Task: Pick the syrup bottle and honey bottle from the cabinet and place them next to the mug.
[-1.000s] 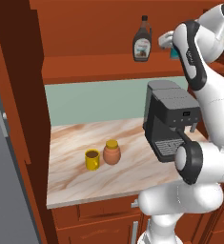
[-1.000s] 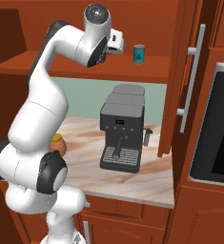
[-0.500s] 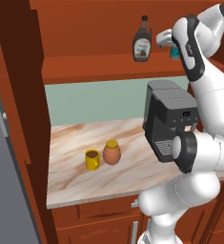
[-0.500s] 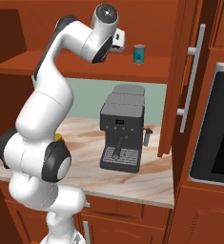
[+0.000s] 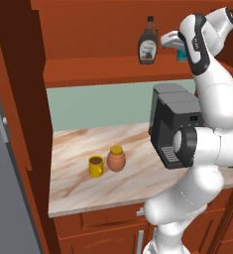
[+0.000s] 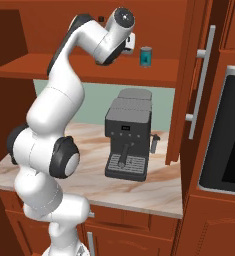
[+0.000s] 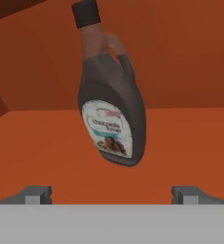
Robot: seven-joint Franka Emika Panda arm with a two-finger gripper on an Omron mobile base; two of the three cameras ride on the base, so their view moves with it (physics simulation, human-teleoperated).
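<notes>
Reddish-brown cabinet [image 5: 113,74] across the top, open shelf running above a pale green backsplash. Marble counter [image 5: 83,183] directly below the cabinet. White arm rising from beneath the counter's front edge and bending up to cabinet shelf height. Black coffee machine [image 5: 175,124] on the counter under the right part of the cabinet shelf; seen from the right base view [image 6: 128,135] just left of the open cabinet door [image 6: 196,85].

Syrup bottle [image 5: 147,44] upright on the cabinet shelf, dark brown with dark cap and white label; in the hand view [image 7: 111,105] tilted by the camera's roll, standing on the shelf floor ahead of the fingers. Gripper [image 5: 168,39] at cabinet shelf level, just right of the syrup bottle and not touching it, jaws spread wide with nothing between them; fingertips [image 7: 37,194] far apart at the bottom of the hand view, bottle lying between their lines but farther in. Small teal can [image 6: 146,56] on the same cabinet shelf, right of the gripper.

Honey bottle [image 5: 116,158] on the counter below the left half of the cabinet, orange-brown with yellow lid. Yellow mug [image 5: 95,165] just left of the honey bottle, close beside it.
</notes>
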